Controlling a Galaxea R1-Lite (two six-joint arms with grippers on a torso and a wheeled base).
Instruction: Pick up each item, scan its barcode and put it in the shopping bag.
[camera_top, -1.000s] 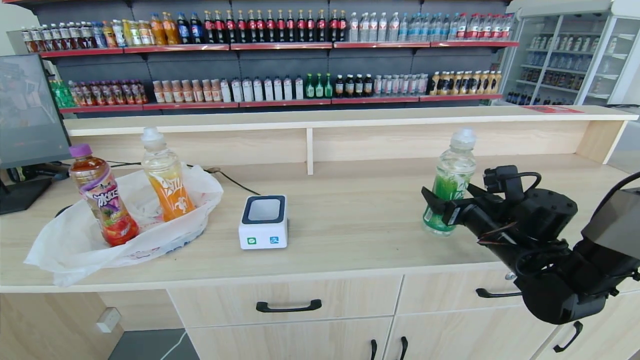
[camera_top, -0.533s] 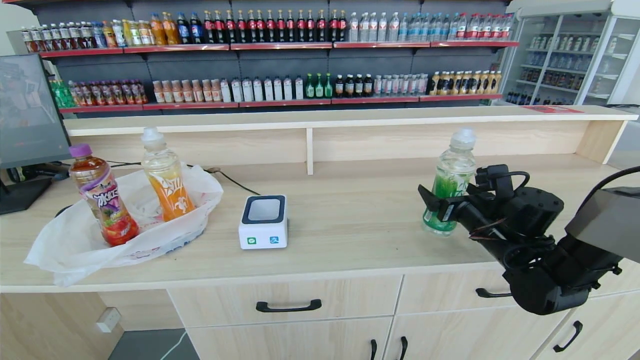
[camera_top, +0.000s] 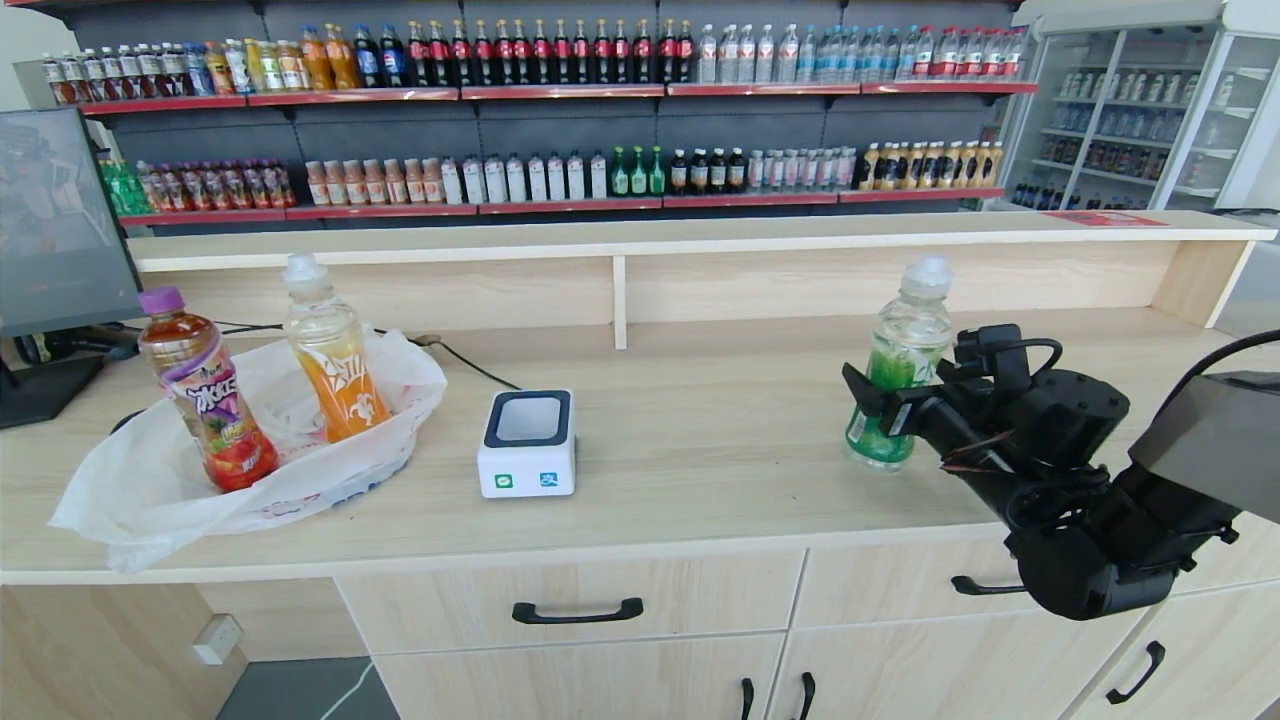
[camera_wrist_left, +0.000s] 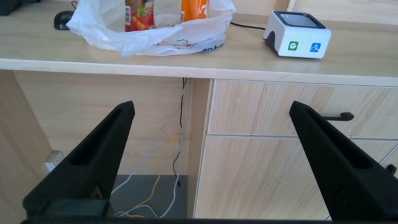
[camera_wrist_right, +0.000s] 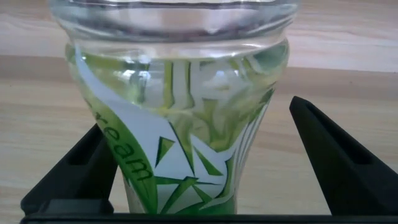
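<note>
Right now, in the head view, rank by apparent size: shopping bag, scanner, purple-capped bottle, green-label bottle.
1. shopping bag
2. purple-capped bottle and green-label bottle, too alike to rank
3. scanner

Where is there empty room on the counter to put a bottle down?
The bare counter between the scanner and the green bottle is free. It is crowded at the bag, where the red bottle and orange bottle stand.

Black right arm (camera_top: 1090, 425) bears looped cables (camera_top: 1045, 347) and tapered hand (camera_top: 885, 400) fingers (camera_wrist_right: 339, 162).
</note>
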